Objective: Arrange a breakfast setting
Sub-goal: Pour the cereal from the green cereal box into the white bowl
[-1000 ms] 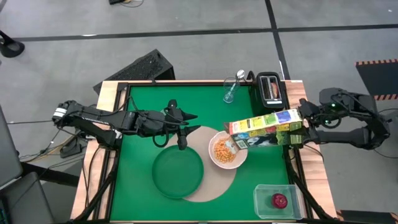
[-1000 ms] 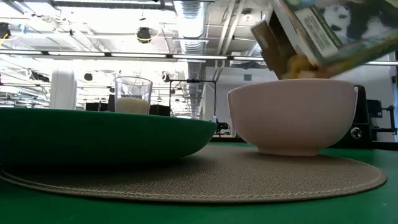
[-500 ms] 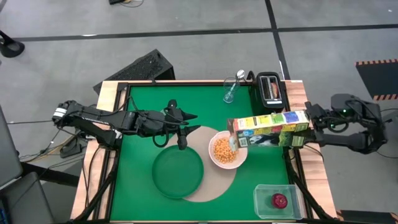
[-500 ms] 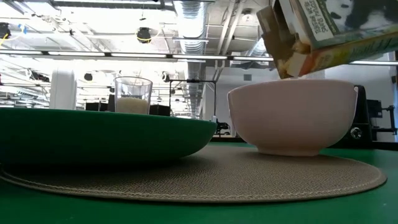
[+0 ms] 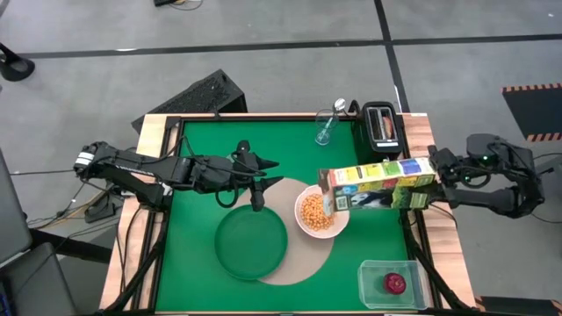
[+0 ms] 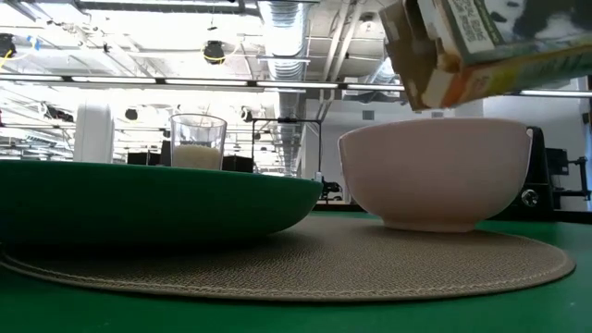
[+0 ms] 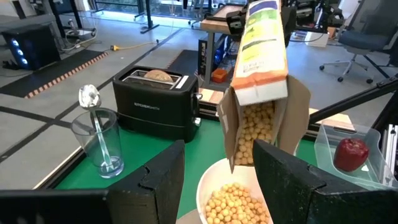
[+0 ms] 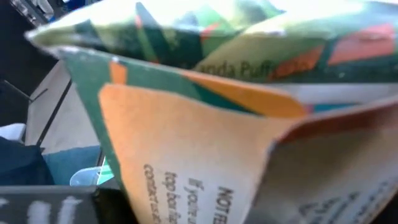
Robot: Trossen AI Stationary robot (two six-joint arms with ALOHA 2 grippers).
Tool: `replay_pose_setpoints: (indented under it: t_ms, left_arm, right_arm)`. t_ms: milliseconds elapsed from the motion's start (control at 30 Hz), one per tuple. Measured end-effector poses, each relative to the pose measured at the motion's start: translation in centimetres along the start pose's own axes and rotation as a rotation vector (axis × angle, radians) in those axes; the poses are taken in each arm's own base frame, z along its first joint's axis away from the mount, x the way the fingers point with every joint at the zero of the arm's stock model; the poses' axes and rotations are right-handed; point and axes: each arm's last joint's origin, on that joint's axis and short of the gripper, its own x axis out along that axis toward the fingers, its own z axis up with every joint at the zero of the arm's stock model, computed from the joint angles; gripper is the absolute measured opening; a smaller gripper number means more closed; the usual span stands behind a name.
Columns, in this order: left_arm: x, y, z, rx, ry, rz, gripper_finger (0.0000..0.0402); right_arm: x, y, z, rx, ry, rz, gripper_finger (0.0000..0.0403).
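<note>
So the right claw (image 5: 428,186) is clamped on the green-yellow cardboard cereal box (image 5: 378,183), holding it nearly flat with its open flaps over the round white bowl (image 5: 320,211) of orange puffs, out past the claw's tips. Biggest risk I see: the mouth sits near the bowl's rim, so puffs could land on the round beige woven placemat (image 5: 303,259). Compared to a second ago the box is levelled and lifted. Left claw (image 5: 256,195) hangs half-open over the placemat, holding nothing.

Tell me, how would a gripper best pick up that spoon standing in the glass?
By the spoon's handle just under its bowl, coming from straight above. It stands bowl-end up, leaning on the glass rim, so only that upper part is clear of the wall.
</note>
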Motion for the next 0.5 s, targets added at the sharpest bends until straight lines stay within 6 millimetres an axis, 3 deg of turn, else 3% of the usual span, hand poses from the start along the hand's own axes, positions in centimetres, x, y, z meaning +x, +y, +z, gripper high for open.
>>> replay_pose_setpoints:
  t_ms: [500]
  left_arm:
    - [0.0,0.0,0.0,0.008,-0.002,0.004,0.0176]
  right_arm:
    - [-1.0,0.1,-1.8,-0.038,-0.312,0.074,0.0231]
